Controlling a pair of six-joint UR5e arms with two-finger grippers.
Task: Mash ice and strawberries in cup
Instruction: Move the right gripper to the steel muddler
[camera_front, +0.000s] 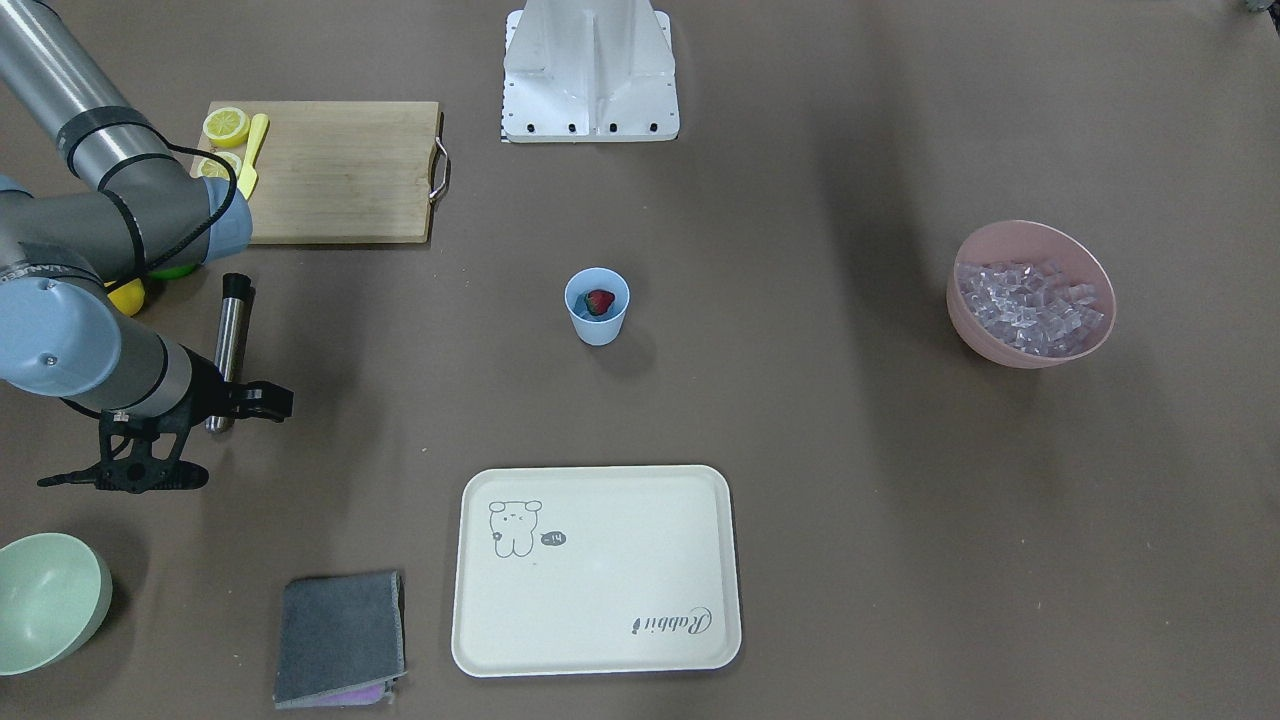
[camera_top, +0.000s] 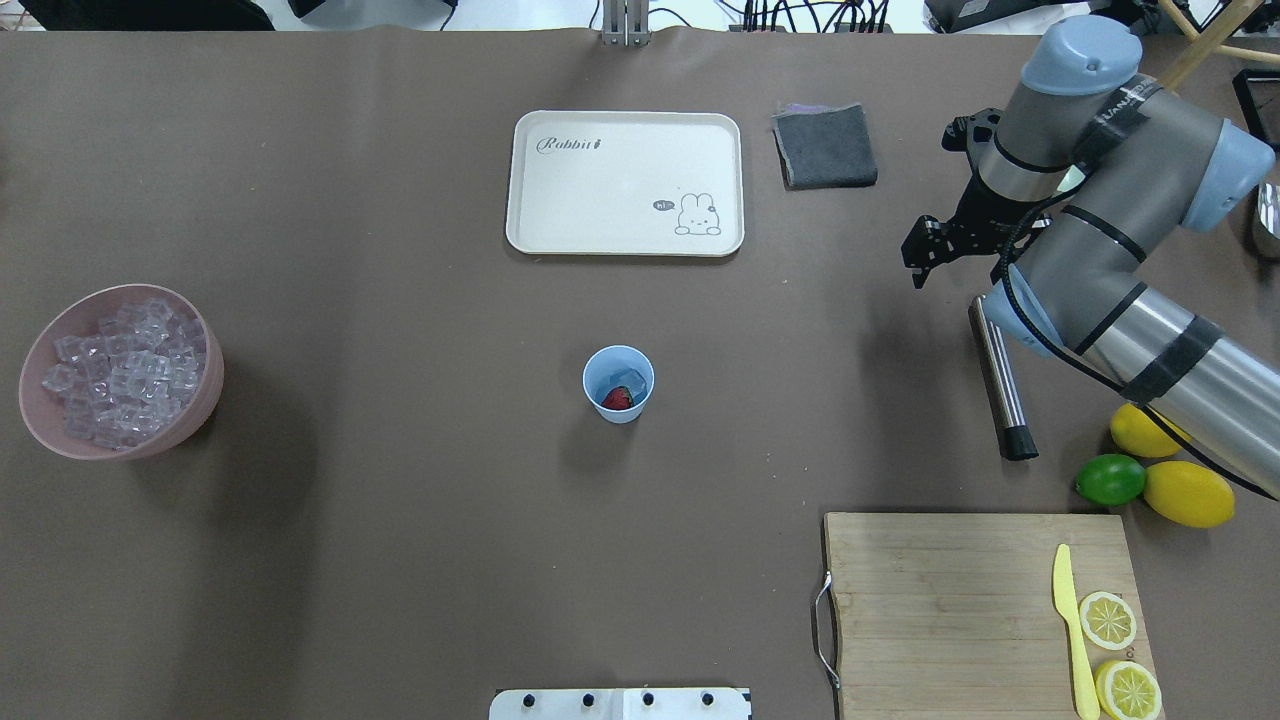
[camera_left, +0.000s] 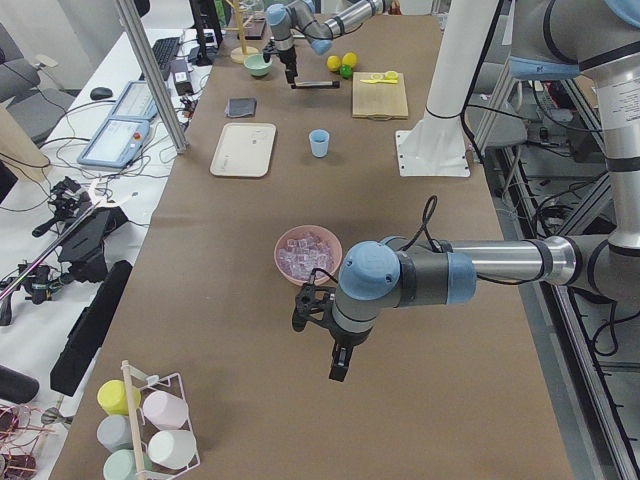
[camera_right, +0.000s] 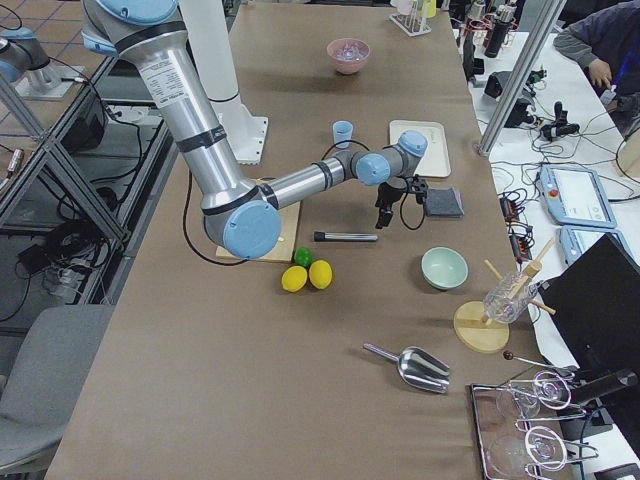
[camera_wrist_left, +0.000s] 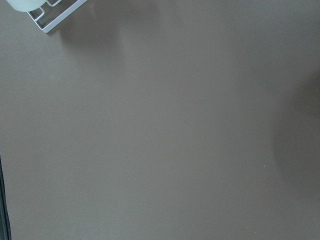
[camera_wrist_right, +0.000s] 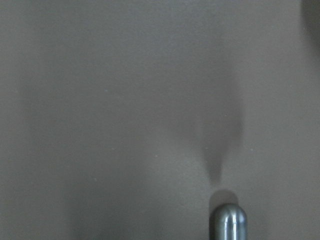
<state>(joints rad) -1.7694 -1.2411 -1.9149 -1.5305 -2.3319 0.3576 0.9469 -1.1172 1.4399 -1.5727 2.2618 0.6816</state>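
Facing the robot, the front view shows the right gripper (camera_front: 120, 478) hanging empty, jaws apart, just past the plain end of the steel muddler (camera_front: 229, 350), which lies on the surface (camera_front: 800, 450). The cup (camera_front: 597, 325) stands mid-surface, well apart from it, with the strawberry (camera_front: 599, 301) inside. Most of the ice (camera_front: 1030, 300) fills the pink bowl (camera_front: 960, 310).

Overhead, a clear cube seems to lie beside the berry.

The left-end view shows the left gripper (camera_left: 335, 350) over bare surface near the bowl; its jaws are apart.

The right-end view puts the right gripper over the muddler's end.

The left wrist view shows bare surface and a rack corner.

The right wrist view catches only the rounded steel tip at its bottom edge. I judge the gripper should shift along the shaft, then straddle it squarely, since a round bar rolls under one-sided contact.
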